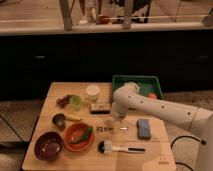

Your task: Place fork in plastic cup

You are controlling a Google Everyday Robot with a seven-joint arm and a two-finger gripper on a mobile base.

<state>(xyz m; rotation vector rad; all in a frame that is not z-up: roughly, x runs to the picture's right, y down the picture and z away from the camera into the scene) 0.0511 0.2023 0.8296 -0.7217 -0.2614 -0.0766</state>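
Observation:
The fork is a slim silver piece lying flat near the middle of the wooden table; only its ends show beneath my gripper. My gripper hangs from the white arm and points straight down, right over the fork's middle and at or just above it. A pale green see-through cup stands upright at the back left of the table, well left of the gripper. A white cup stands just behind and to its right.
A black-handled brush with a white head lies in front of the fork. A blue sponge lies to the right and a dark bar behind. An orange plate, a dark red bowl, a small bowl and a green tray are also there.

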